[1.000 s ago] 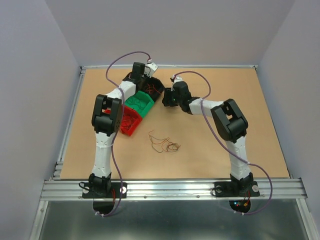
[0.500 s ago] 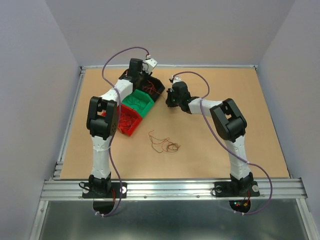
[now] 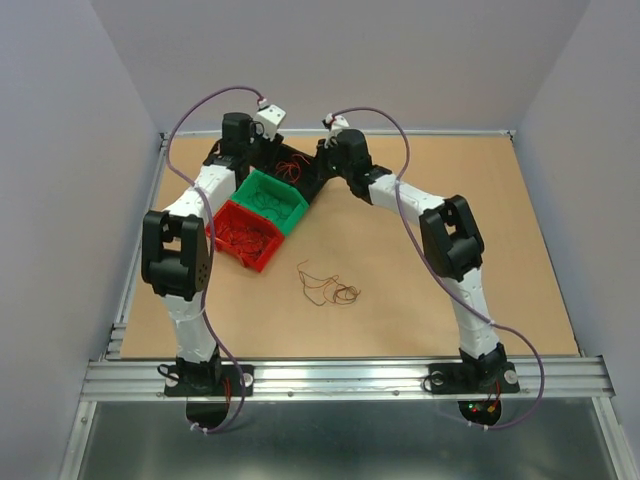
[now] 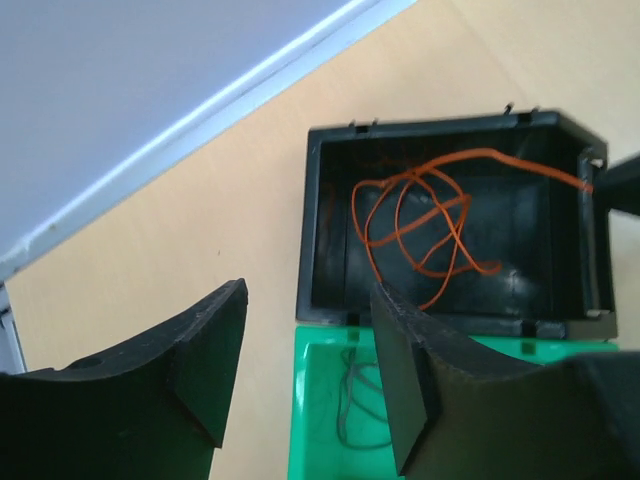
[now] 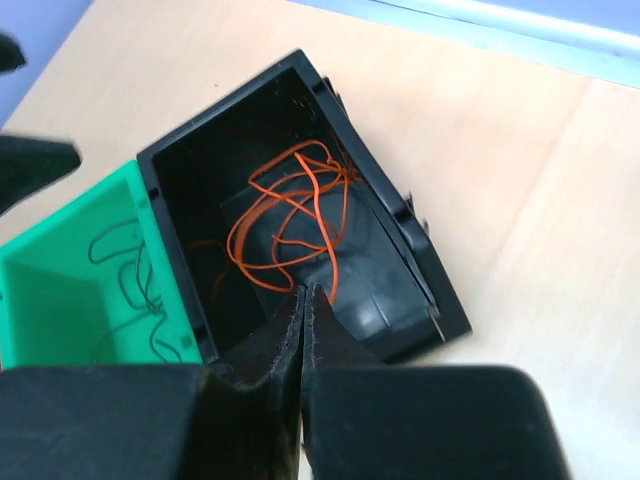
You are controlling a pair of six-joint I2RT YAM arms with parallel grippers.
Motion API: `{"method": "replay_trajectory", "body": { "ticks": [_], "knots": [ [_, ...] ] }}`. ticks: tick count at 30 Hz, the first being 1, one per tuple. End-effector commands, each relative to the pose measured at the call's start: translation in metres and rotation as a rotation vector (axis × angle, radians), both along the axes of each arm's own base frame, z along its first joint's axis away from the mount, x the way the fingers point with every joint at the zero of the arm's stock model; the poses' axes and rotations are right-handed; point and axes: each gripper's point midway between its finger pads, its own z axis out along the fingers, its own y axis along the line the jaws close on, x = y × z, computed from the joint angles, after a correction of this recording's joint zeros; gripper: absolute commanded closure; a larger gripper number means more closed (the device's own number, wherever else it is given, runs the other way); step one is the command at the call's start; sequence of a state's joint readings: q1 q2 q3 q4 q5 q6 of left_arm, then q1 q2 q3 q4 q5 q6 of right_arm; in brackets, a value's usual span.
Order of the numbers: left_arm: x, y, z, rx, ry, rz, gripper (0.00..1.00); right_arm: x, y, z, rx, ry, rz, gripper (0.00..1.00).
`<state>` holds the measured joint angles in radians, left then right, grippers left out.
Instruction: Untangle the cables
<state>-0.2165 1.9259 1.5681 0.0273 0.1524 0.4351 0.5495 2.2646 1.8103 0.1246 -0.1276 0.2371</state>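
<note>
Thin orange cables (image 4: 425,225) lie coiled in the black bin (image 4: 430,125), also seen in the right wrist view as orange cables (image 5: 290,215). Dark cables (image 4: 360,395) lie in the green bin (image 4: 310,420). Red cables (image 3: 243,233) fill the red bin (image 3: 262,262). A loose tangle of cables (image 3: 328,288) rests on the table. My left gripper (image 4: 310,300) hangs open and empty over the black and green bins' left side. My right gripper (image 5: 303,295) is shut above the black bin's near wall. One orange strand ends beside its fingertips.
The three bins stand in a diagonal row at the back left, the black bin (image 3: 305,185) farthest, then the green bin (image 3: 290,215). The table's raised back edge (image 3: 420,132) runs just behind both grippers. The arms' purple cables arch above the bins.
The left gripper opened and swung left and back from above the black bin. The right gripper shut and moved left and back to the black bin's right side.
</note>
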Motion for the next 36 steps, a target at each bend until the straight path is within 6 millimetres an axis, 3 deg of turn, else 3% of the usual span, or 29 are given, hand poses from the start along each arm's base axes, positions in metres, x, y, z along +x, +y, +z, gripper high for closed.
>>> {"method": "replay_trajectory", "body": {
  "ticks": [1,2,3,7,12,14,20,26,29,36],
  "knots": [
    [-0.007,0.008,0.048,-0.105,-0.140,0.000,0.34,0.014,0.026,0.001,0.026,-0.046,0.078,0.99],
    [-0.011,0.011,0.039,-0.106,-0.130,0.011,0.34,0.016,0.030,0.001,0.034,-0.050,0.090,0.99],
    [-0.011,0.017,0.040,-0.107,-0.139,0.028,0.32,0.018,0.034,-0.020,0.025,-0.028,0.106,0.99],
    [-0.010,0.029,0.037,-0.148,-0.157,0.058,0.31,0.030,0.051,-0.012,0.060,-0.069,0.158,0.99],
    [0.002,0.036,0.020,-0.154,-0.140,0.088,0.28,0.034,0.066,-0.034,0.059,-0.074,0.202,0.99],
    [0.008,0.041,-0.002,-0.142,-0.081,0.106,0.28,0.036,0.068,-0.032,0.063,-0.083,0.205,0.99],
    [0.020,0.043,-0.022,-0.139,-0.032,0.112,0.27,0.027,0.074,-0.057,0.051,-0.026,0.224,1.00],
    [0.018,0.034,-0.043,-0.154,0.044,0.073,0.30,0.012,0.075,-0.077,-0.025,0.047,0.214,1.00],
    [0.014,0.026,-0.049,-0.170,0.077,0.048,0.32,0.001,0.064,-0.091,-0.071,0.115,0.177,0.99],
    [-0.008,-0.010,-0.055,-0.160,0.115,-0.020,0.35,-0.007,0.050,-0.084,-0.101,0.123,0.145,0.99]
  ]
}}
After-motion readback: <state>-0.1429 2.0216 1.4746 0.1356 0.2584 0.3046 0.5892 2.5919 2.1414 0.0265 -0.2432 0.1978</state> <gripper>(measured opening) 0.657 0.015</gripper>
